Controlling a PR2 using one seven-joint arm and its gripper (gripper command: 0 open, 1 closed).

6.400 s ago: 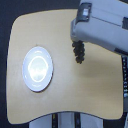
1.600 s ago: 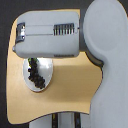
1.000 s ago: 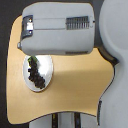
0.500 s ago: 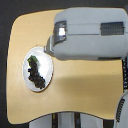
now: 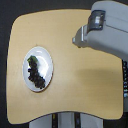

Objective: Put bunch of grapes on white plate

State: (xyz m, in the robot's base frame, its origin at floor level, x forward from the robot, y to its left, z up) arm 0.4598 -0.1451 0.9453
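Note:
The bunch of grapes lies on the white plate, a dark cluster with its greenish stem end toward the plate's far side. The plate sits on the wooden table toward the exterior view's left. My arm fills the upper right of the exterior view, well away from the plate. Only its grey housing shows. The gripper's fingers are out of view.
The light wooden table has rounded corners and ends close below the plate. Beyond its right edge is a dark floor with cables. A white base shows under the table's near edge.
The arm has pulled back from over the plate toward the upper right. The grapes stay on the plate, now fully uncovered.

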